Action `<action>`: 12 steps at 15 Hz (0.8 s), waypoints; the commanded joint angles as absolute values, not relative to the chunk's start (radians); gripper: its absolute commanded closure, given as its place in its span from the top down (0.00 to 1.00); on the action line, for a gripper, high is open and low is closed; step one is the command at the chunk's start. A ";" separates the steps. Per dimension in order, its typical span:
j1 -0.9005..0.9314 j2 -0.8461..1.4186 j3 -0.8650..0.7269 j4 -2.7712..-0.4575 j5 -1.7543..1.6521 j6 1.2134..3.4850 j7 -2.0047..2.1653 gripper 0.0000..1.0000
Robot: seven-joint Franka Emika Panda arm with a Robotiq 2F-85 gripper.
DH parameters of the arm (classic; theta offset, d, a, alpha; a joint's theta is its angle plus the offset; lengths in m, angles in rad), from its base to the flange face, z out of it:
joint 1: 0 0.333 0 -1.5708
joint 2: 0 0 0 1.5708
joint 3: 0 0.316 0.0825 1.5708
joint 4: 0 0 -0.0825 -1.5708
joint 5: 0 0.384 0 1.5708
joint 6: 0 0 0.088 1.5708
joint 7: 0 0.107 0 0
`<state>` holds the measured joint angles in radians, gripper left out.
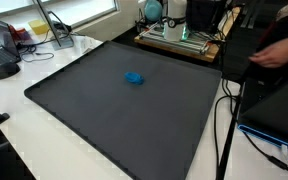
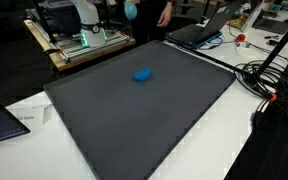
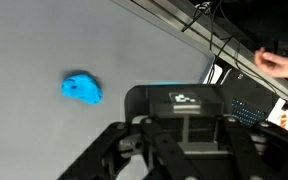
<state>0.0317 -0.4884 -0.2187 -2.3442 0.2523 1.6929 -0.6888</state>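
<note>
A small crumpled blue object point(image 1: 134, 77) point(image 2: 142, 74) lies alone on a large dark grey mat point(image 1: 94, 125) point(image 2: 134, 130). In the wrist view the blue object point(image 3: 81, 88) is to the left, well clear of my gripper point(image 3: 184, 135). The gripper's black linkages fill the bottom of that view and its fingers stand partly open at the centre. A black block with a pale lit mark sits just above them, and I cannot tell whether it is part of the gripper. Nothing blue is between the fingers. The gripper does not show clearly in either exterior view.
The mat lies on a white table point(image 2: 234, 140). A wooden platform point(image 2: 84, 45) with the robot base stands at the mat's far edge. A laptop point(image 2: 199, 30), cables point(image 2: 269, 85) and a person's hand point(image 3: 279, 62) point(image 1: 274, 55) are beside the mat.
</note>
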 commanded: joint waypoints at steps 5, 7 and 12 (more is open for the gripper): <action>-0.004 -0.277 -0.208 -2.140 0.391 1.733 -0.416 0.21; -0.011 -0.212 -0.187 -2.111 0.414 1.786 -0.315 0.21; -0.033 -0.072 -0.145 -2.089 0.394 1.893 -0.069 0.21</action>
<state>-0.0016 -0.1520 -0.1731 -2.1298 0.3859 1.8667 -0.1910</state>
